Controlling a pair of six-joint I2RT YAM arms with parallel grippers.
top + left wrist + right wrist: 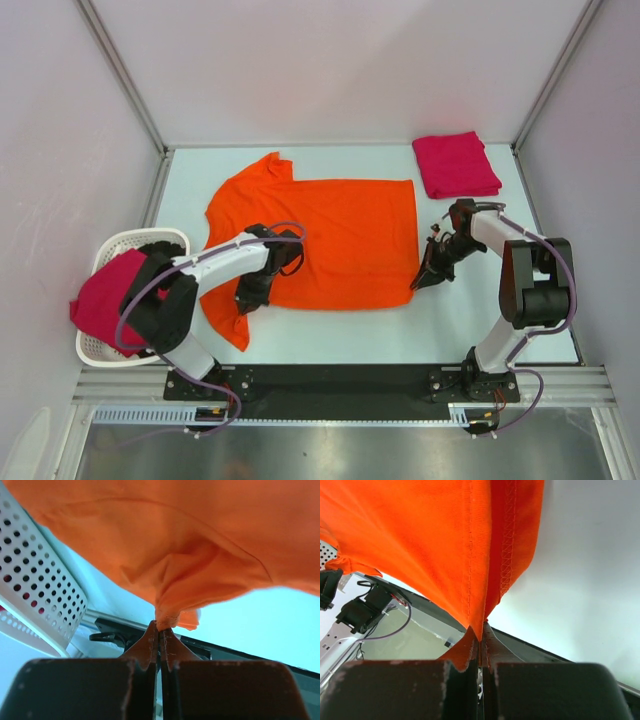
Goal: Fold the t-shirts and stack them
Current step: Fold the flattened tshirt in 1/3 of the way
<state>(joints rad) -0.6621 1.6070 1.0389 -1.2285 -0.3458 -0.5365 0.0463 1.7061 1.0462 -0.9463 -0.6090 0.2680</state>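
T-shirt waiting: a crimson t-shirt (pixel 100 300) hangs unfolded over the white basket (pixel 150 238), far left.
Left fingers (pixel 145 647): pinched tight on the near-left edge of the orange t-shirt (pixel 340 240).
Orange t-shirt: spread mid-surface (pixel 480 310), first fold not yet made.
Right fingers (pixel 496 647): clamped on its near-right hem corner.
Folded crimson t-shirt (pixel 456 165): back right, apparently finished.
Progress: roughly one shirt of three done.

- The spread t-shirt (pixel 340 235) lies across the middle of the table (pixel 480 325).
- The folded t-shirt (pixel 456 164) lies at its 1 o'clock, apart.
- The basket (pixel 135 238) stands at its 8 o'clock, off the table's edge (a draped t-shirt (pixel 100 300) overhangs the rim).
- The left gripper (pixel 246 300) pinches its 7 o'clock edge, and the right gripper (pixel 419 284) its 4 o'clock corner.
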